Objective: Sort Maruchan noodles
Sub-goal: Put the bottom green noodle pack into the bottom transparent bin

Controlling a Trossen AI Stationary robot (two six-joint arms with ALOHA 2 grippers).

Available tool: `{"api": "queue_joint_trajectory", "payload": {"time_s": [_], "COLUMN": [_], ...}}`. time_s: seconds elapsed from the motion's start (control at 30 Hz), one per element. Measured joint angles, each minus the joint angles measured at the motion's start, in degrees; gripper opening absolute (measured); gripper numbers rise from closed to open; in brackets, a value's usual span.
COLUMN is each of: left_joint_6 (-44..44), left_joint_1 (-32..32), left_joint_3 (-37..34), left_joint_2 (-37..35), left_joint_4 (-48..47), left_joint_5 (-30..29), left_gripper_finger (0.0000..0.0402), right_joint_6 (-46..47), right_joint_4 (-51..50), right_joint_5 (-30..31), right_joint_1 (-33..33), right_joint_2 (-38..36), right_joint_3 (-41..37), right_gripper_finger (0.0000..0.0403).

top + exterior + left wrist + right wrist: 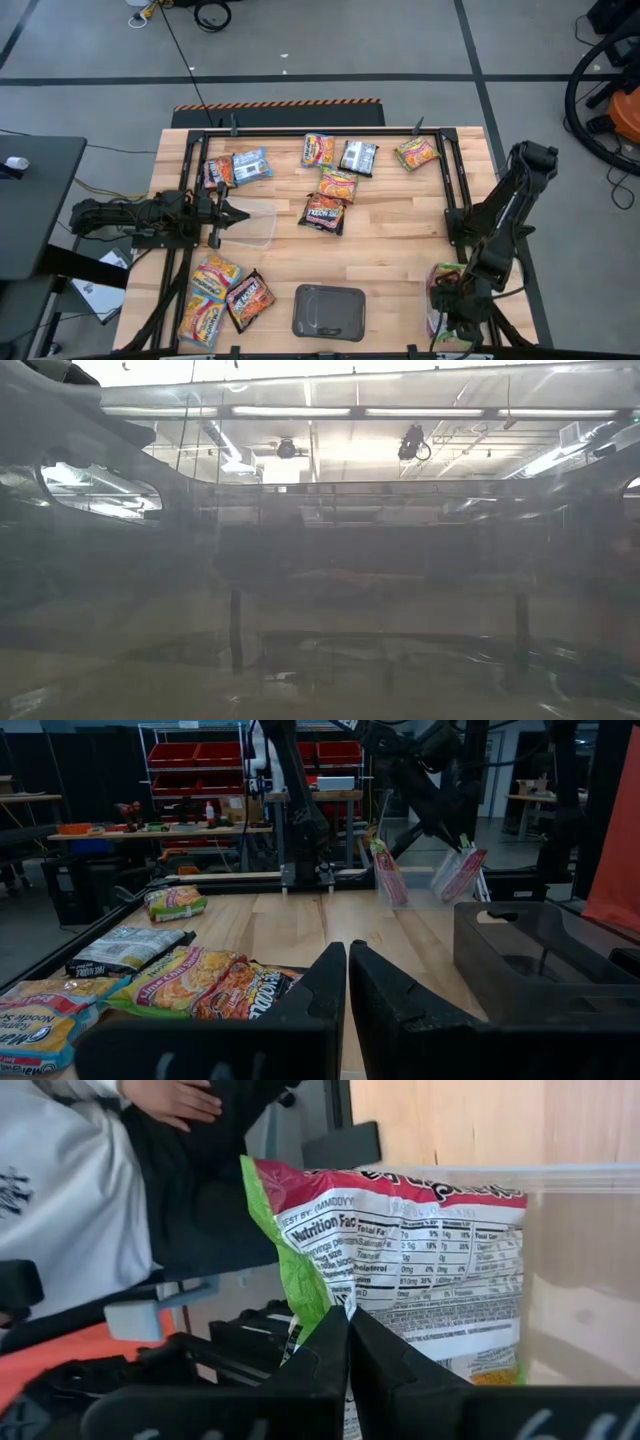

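green-edged noodle packet (400, 1250) pinched in right tool (348, 1342)

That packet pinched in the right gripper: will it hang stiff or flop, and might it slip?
The packet probably stays fairly flat, since its printed panel stands upright above the right gripper. The glossy, crinkly wrapper looks slippery, and an edge pinch may let it swivel.

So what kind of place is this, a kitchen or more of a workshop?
Most likely a lab or workshop: red parts bins on metal shelving, workbenches behind the wooden table, cables on the concrete floor.
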Motion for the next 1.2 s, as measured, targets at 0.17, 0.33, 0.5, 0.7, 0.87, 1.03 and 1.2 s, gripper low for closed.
{"api": "queue_joint_trajectory", "payload": {"time_s": [0.17, 0.33, 0.5, 0.7, 0.87, 1.03, 1.2], "left_joint_6": [0.0, 0.0, 0.0, 0.0, 0.0, 0.0, 0.0], "left_joint_1": [0.0, 0.0, 0.0, 0.0, 0.0, 0.0, 0.0], "left_joint_3": [0.0, 0.0, 0.0, 0.0, 0.0, 0.0, 0.0], "left_joint_2": [0.0, 0.0, 0.0, 0.0, 0.0, 0.0, 0.0], "left_joint_4": [0.0, 0.0, 0.0, 0.0, 0.0, 0.0, 0.0], "left_joint_5": [0.0, 0.0, 0.0, 0.0, 0.0, 0.0, 0.0], "left_gripper_finger": [0.0025, 0.0025, 0.0025, 0.0025, 0.0025, 0.0025, 0.0025], "right_joint_6": [-1.3, -2.4, -3.9, -8.9, -16.6, -23.7, -31.2], "right_joint_4": [0.0, 0.0, 0.0, 0.0, 2.9, 3.7, 2.0], "right_joint_5": [-0.4, -0.1, 1.1, 5.8, 6.7, 7.6, 9.3], "right_joint_1": [0.0, 0.0, -0.4, -1.5, -1.0, -0.1, -0.1], "right_joint_2": [0.0, -2.2, -4.5, -6.9, -5.8, -2.9, 0.4], "right_joint_3": [0.0, 0.0, 0.0, 0.0, 0.0, 1.2, 3.5], "right_gripper_finger": [0.0031, 0.0065, 0.0096, 0.0109, 0.0109, 0.0109, 0.0112]}}
